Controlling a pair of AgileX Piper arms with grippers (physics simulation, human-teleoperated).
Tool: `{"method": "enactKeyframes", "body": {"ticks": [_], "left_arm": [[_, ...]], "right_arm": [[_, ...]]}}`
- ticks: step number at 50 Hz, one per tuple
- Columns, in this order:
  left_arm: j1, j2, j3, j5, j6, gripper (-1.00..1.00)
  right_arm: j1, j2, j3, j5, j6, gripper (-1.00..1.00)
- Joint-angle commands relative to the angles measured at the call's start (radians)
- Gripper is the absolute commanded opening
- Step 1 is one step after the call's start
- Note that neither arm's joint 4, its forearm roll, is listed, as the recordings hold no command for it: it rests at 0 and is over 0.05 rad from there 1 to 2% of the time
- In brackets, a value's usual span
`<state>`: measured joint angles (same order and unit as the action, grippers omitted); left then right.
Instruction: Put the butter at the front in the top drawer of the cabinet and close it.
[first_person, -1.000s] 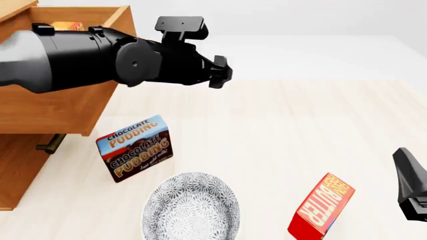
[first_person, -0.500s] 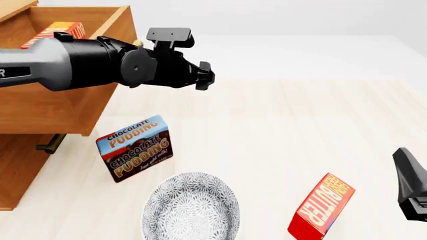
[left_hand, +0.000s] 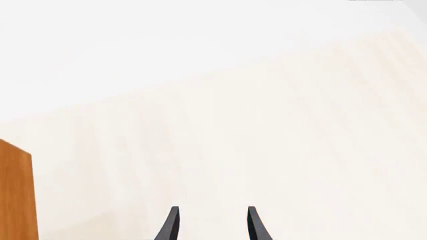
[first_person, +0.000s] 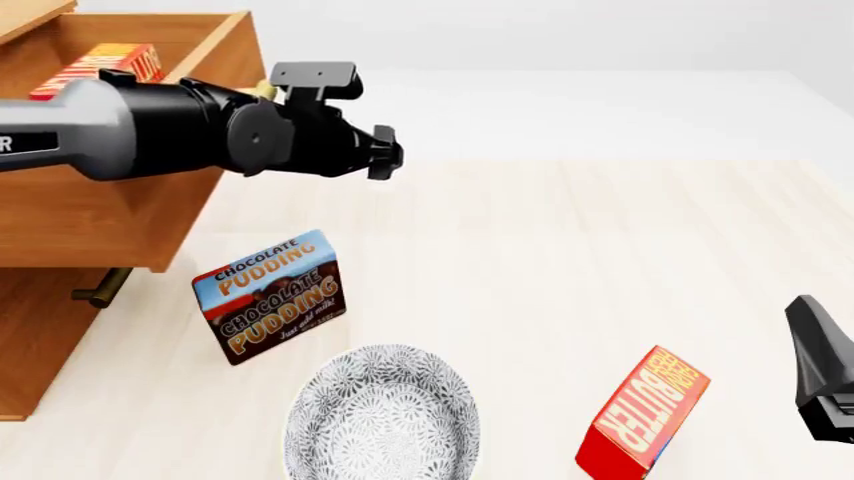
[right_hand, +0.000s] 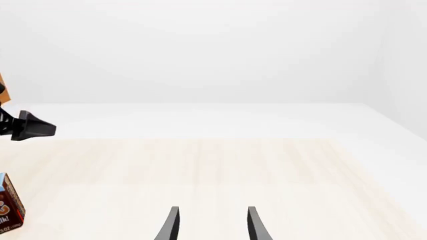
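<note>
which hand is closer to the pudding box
Left. The left hand hangs above the pudding box, a little to its right. The right hand sits far off at the table's right edge.

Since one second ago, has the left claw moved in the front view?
Yes. The left claw has drawn back toward the left, nearer the open top drawer; the pudding box below has stayed put.

top drawer (first_person: 94, 215) open, left arm (first_person: 147, 135) across its mouth
</note>
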<state>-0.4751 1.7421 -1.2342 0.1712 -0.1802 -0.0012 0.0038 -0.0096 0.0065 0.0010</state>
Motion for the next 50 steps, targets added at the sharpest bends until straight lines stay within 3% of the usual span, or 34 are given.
{"method": "enactKeyframes", "body": {"ticks": [1,50], "left_arm": [[0.033,0.0,0.018,-0.016,-0.008,1.0],[0.186,-0.074,0.099,-0.026,0.025,1.0]], "right_arm": [[0.0,-0.001,0.001,0.0,0.0,1.0],[0.0,-0.001,0.001,0.0,0.0,1.0]]}}
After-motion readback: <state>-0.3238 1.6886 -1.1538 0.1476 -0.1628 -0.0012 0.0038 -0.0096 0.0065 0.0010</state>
